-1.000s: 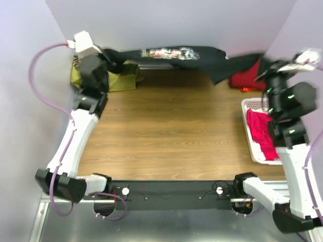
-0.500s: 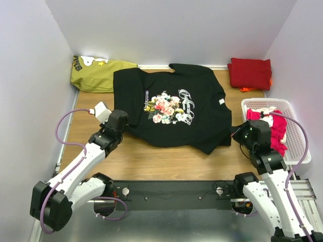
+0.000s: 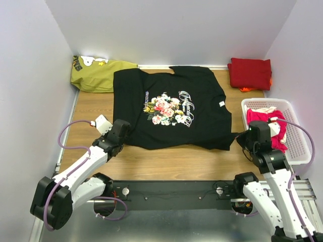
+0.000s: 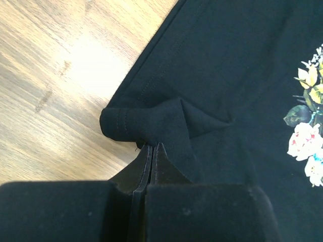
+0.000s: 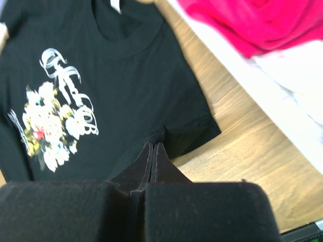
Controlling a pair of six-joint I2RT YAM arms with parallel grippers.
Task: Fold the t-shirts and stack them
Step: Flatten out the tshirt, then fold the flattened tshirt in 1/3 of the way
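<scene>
Pinching the hem corner (image 4: pixel 128 126) of the black t-shirt (image 3: pixel 199 128), my left gripper (image 4: pixel 151 147) is clamped on a small bunched fold, a little in from the near left corner of the counter. The shirt lies spread print-up across the middle and reaches the far edge, collar toward the right. At its near right end my right gripper (image 5: pixel 153 147) is likewise closed on a tuck of the sleeve (image 5: pixel 194 126), just beside the white basket (image 3: pixel 301 151) on the right edge.

I judge the cloth light, thin and limp. It puckers at both pinches and would sag between the arms if lifted, so it needs two holds and some tension to stay smooth. It looks matte, and I expect it to drag on the wood rather than slide. The stitched hems are the firmest places to grip. Nothing here is fragile.

Reading from the left, the olive garment (image 3: pixel 103 75) in the far left corner shows a white cartoon figure and a star, with no words I can read. The black shirt's floral print (image 3: pixel 166 108) carries white cursive lettering (image 5: pixel 63 75) that I cannot make out, and the neck label (image 3: pixel 220 103) is too small. The pink t-shirts (image 5: pixel 242 25) in the basket and the folded red t-shirt (image 3: pixel 250 73) in the far right corner show no writing.
</scene>
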